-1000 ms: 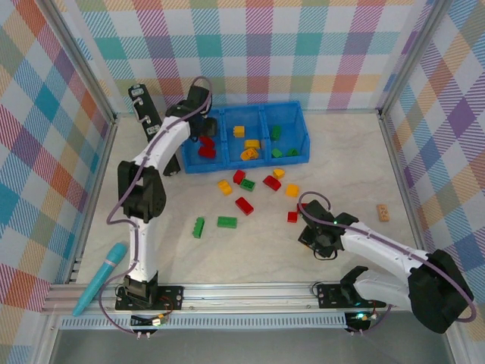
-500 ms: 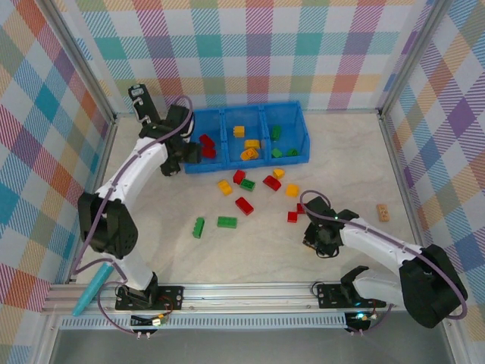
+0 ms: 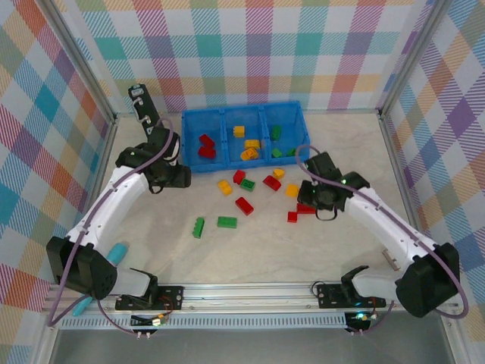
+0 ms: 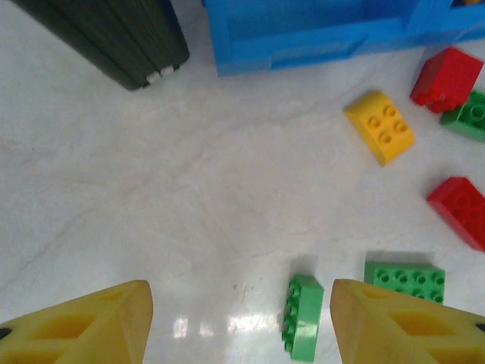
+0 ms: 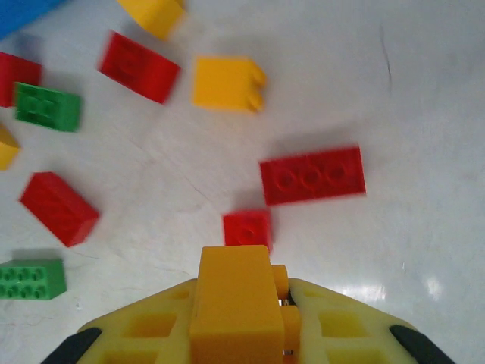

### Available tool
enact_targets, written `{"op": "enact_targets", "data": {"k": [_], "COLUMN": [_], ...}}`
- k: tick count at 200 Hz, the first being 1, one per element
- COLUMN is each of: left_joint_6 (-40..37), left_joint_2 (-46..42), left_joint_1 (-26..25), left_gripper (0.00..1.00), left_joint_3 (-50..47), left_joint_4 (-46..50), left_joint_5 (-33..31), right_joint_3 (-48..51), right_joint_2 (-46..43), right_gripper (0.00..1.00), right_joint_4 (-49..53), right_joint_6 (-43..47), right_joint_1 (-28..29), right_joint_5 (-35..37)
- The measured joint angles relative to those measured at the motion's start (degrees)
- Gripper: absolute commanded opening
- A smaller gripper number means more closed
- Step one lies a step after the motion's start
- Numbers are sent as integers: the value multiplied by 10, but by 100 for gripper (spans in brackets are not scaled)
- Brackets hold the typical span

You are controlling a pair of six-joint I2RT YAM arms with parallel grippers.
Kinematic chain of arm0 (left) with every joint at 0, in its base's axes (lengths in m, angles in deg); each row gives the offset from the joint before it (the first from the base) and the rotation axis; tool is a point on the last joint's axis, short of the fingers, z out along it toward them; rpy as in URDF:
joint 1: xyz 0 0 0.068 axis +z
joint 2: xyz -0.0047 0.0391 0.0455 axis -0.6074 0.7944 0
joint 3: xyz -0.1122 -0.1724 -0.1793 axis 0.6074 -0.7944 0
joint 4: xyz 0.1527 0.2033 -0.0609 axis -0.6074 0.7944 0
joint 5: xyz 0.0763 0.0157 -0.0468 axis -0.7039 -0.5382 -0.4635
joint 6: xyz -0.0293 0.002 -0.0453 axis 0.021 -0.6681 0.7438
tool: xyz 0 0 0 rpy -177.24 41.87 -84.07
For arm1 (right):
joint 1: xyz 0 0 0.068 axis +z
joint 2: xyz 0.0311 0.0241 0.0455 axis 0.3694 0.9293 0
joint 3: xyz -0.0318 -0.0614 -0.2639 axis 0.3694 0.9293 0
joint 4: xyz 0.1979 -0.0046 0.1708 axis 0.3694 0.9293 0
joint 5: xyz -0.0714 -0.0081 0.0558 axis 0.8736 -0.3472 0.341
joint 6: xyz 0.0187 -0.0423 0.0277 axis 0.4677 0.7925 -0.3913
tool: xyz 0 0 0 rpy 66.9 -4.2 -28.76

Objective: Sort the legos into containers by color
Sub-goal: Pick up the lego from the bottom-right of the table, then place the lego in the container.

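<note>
**Right claw holds a yellow-orange brick; left claw hangs open near the greens**

The right claw (image 5: 236, 288) is pressed together on what looks like a yellow-orange brick (image 5: 231, 322), pinched across its narrow faces; it seems to be held clear of the tabletop (image 5: 424, 91), so it should not catch the long red brick (image 5: 312, 176) or the small red brick (image 5: 247, 229) lying just ahead. The top view puts this claw to the right of the loose pile, near the blue bin (image 3: 261, 164). The bin's compartments are already keyed by colour: red on the left, yellow-orange in the middle compartment (image 3: 256, 121), green on the right. As I judge it, the held brick belongs in the middle, and the move calls for a lift over the near wall before release.

The left claw (image 4: 239, 299) is spread wide with nothing between its fingers; it hangs high over bare tabletop, near the black panel (image 4: 114, 38) and the bin's left corner. It faces a green brick on its side (image 4: 305, 317) and a flat green brick (image 4: 404, 282); the wide stance probably suits straddling one of them. Roughly a dozen legos in red, yellow-orange and green lie scattered just in front of the bin, not yet sorted.
</note>
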Motion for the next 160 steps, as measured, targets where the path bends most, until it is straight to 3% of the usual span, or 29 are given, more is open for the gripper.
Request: {"op": "enact_targets", "data": {"k": [88, 160], "left_joint_6": [27, 63], "left_joint_2": [-76, -92], "left_joint_1": [0, 0], "left_gripper": [69, 71], "left_joint_3": [-57, -107], "left_joint_4": [11, 10], "left_joint_5": [56, 82], "right_joint_3": [-409, -609], "right_joint_2": [301, 511], "right_gripper": [20, 23], "right_joint_4": [-46, -79], "right_joint_6": [246, 331], "right_joint_1": [0, 33], "right_joint_5": [16, 13]}}
